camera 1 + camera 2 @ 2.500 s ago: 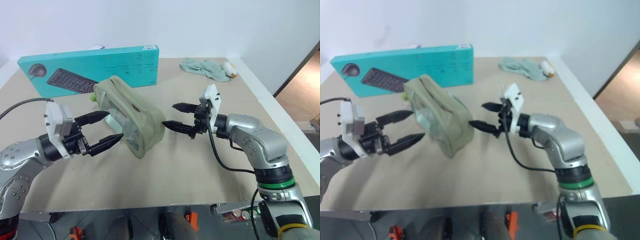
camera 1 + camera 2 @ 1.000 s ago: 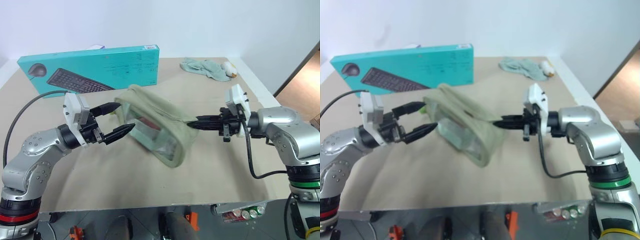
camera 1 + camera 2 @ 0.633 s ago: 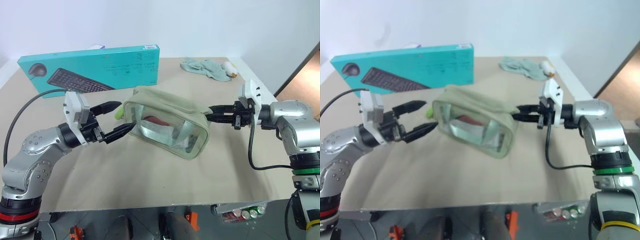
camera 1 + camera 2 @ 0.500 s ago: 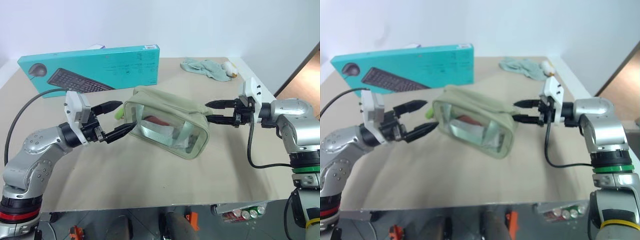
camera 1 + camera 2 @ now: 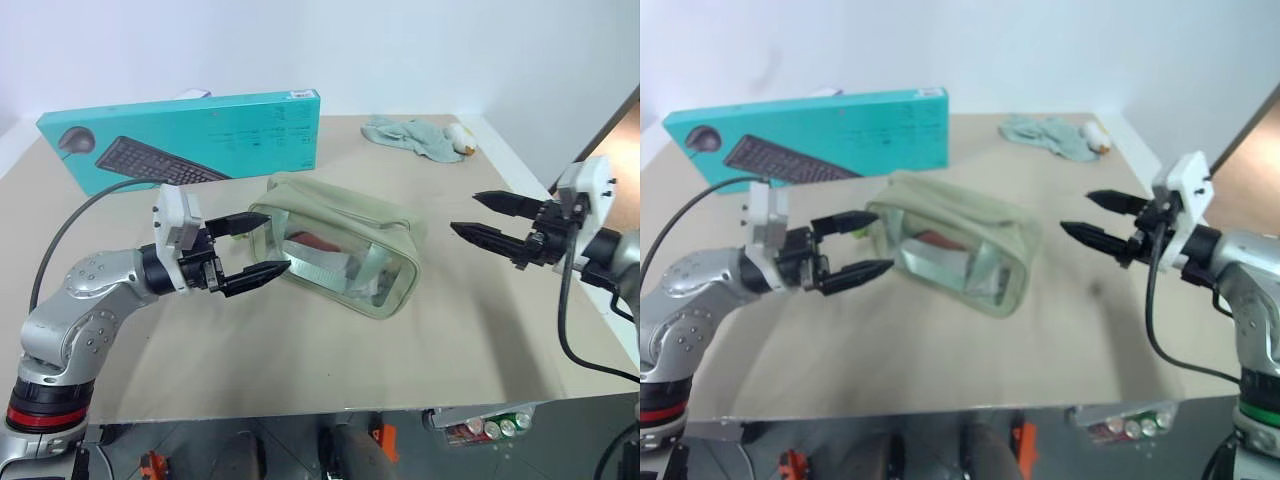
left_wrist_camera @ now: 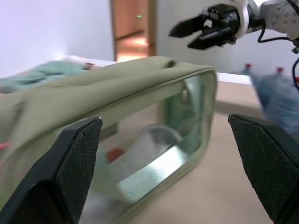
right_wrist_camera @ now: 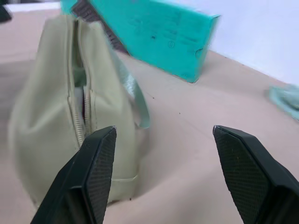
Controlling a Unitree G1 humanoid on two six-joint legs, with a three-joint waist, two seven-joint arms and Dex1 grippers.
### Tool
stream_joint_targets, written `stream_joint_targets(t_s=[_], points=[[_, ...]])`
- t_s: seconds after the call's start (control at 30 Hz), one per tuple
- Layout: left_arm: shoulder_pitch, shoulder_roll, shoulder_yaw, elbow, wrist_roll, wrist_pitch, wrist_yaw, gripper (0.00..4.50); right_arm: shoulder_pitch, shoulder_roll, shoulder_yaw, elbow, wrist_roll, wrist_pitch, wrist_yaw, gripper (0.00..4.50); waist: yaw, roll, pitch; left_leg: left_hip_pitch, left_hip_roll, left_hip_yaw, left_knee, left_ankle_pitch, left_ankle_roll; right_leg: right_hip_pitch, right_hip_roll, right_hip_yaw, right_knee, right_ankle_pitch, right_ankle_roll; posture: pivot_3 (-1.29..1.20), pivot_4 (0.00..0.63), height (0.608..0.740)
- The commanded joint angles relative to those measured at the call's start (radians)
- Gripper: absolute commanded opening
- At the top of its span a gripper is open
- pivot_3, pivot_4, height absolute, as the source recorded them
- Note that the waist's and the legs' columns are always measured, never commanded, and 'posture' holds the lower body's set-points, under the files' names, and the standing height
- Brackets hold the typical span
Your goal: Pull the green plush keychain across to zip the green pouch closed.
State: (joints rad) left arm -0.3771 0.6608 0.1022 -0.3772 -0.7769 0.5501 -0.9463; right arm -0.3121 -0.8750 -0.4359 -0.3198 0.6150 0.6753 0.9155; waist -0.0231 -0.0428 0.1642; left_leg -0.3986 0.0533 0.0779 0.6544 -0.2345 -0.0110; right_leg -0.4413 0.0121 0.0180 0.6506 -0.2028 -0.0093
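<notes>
The pouch (image 5: 335, 255) lies on its side mid-counter (image 5: 420, 340), one clear panel facing the camera, with something red and something silvery showing through it. In the right wrist view its zipper (image 7: 80, 112) runs up the near end and looks parted there. The keychain cannot be made out for certain; the pouch's far-left end sits behind the left gripper.

The left gripper (image 5: 262, 243) is at the pouch's left end, jaws spread wide and released, the upper fingertip (image 5: 250, 217) against the pouch's top corner and the lower one just before the clear panel; whether they touch the fabric is unclear. The right gripper (image 5: 475, 213) hangs well apart from the pouch's right end, jaws parted and grasping nothing.

Behind the pouch stands a teal box (image 5: 180, 140) on its long edge. A mint cloth (image 5: 408, 136) with a white-and-orange bit (image 5: 461, 139) lies at the counter's far right corner.
</notes>
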Motion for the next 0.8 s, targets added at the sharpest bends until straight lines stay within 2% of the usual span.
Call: stream_joint_targets(t_s=[0.03, 0.13, 0.2, 0.3, 0.7, 0.73, 0.8], points=[[-0.044, 0.028, -0.025, -0.020, -0.047, 0.033, -0.080, 4.50, 0.049, 0.054, -0.070, -0.253, 0.141, 0.109, -0.154, 3.41, 0.000, 0.000, 0.000, 0.000, 0.000, 0.000, 0.000, 0.000, 0.000, 0.000, 0.000, 0.000, 0.000, 0.000, 0.000, 0.00, 0.150, 0.740], [-0.071, 0.041, -0.050, -0.009, -0.062, 0.060, -0.132, 4.50, 0.066, 0.121, -0.023, -0.398, 0.213, 0.176, -0.298, 3.41, -0.001, 0.000, 0.000, 0.002, 0.002, -0.001, 0.000, 0.001, -0.001, 0.001, 0.002, -0.001, 0.001, 0.000, 0.000, 0.00, 0.150, 0.740], [-0.089, 0.041, -0.066, 0.002, -0.054, 0.061, -0.158, 4.50, 0.053, 0.179, 0.038, -0.446, 0.216, 0.200, -0.403, 3.41, -0.001, 0.000, 0.000, 0.003, 0.002, -0.001, 0.000, 0.001, -0.001, 0.001, 0.003, 0.000, 0.002, 0.001, -0.001, 0.00, 0.150, 0.740], [-0.111, 0.030, -0.077, 0.015, -0.039, 0.056, -0.170, 4.50, 0.057, 0.213, 0.093, -0.464, 0.189, 0.198, -0.474, 3.41, 0.000, 0.000, 0.000, 0.003, 0.001, 0.000, 0.000, 0.001, -0.001, 0.002, 0.002, 0.000, 0.002, 0.001, -0.001, 0.00, 0.150, 0.740], [-0.124, 0.012, -0.083, 0.034, 0.001, 0.035, -0.170, 4.50, 0.231, 0.191, 0.130, -0.454, 0.110, 0.129, -0.459, 3.41, 0.001, 0.000, 0.000, -0.002, -0.002, -0.001, 0.000, 0.000, 0.001, 0.000, -0.001, 0.001, 0.000, -0.001, 0.001, 0.00, 0.150, 0.740], [-0.122, 0.011, -0.082, 0.035, 0.003, 0.035, -0.167, 4.50, 0.229, 0.194, 0.134, -0.451, 0.110, 0.127, -0.462, 2.86, 0.001, 0.000, 0.000, -0.002, -0.002, -0.001, 0.000, 0.000, 0.001, 0.000, -0.001, 0.001, 0.000, -0.001, 0.001, 0.00, 0.150, 0.740], [-0.118, 0.010, -0.080, 0.035, 0.008, 0.034, -0.166, 4.50, 0.222, 0.199, 0.138, -0.447, 0.114, 0.123, -0.462, 2.22, 0.001, 0.000, 0.000, -0.001, -0.002, -0.001, 0.000, 0.000, 0.001, 0.000, 0.000, 0.001, 0.000, 0.000, 0.001, 0.00, 0.150, 0.740]])
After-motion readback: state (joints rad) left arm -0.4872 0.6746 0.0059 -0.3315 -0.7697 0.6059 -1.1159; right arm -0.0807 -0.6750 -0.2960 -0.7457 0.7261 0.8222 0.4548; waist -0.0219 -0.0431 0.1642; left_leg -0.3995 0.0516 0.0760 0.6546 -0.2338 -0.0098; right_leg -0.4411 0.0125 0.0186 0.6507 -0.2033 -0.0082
